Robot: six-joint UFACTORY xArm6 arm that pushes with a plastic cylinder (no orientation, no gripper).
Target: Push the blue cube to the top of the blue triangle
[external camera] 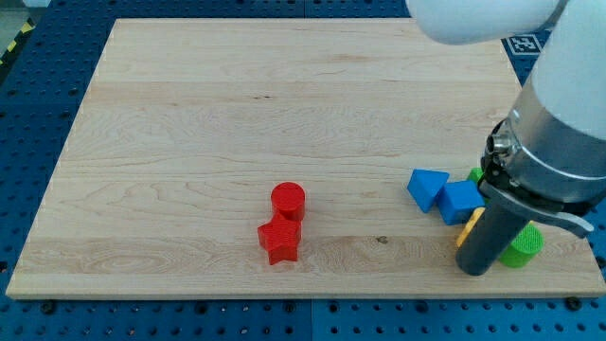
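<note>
The blue triangle [427, 188] lies on the wooden board [237, 114] at the view's lower right. The blue cube [461, 201] touches it on its right and slightly below. My tip [476, 271] is at the lower end of the dark rod, just below and right of the blue cube, close to the board's bottom edge. A yellow block [468, 227] shows between the rod and the blue cube, mostly hidden by the rod.
A red cylinder [288, 200] and a red star [279, 241] sit together at bottom centre. A green block [523, 246] lies right of the rod; another green piece [475, 175] peeks out above the blue cube. The arm's body covers the board's right edge.
</note>
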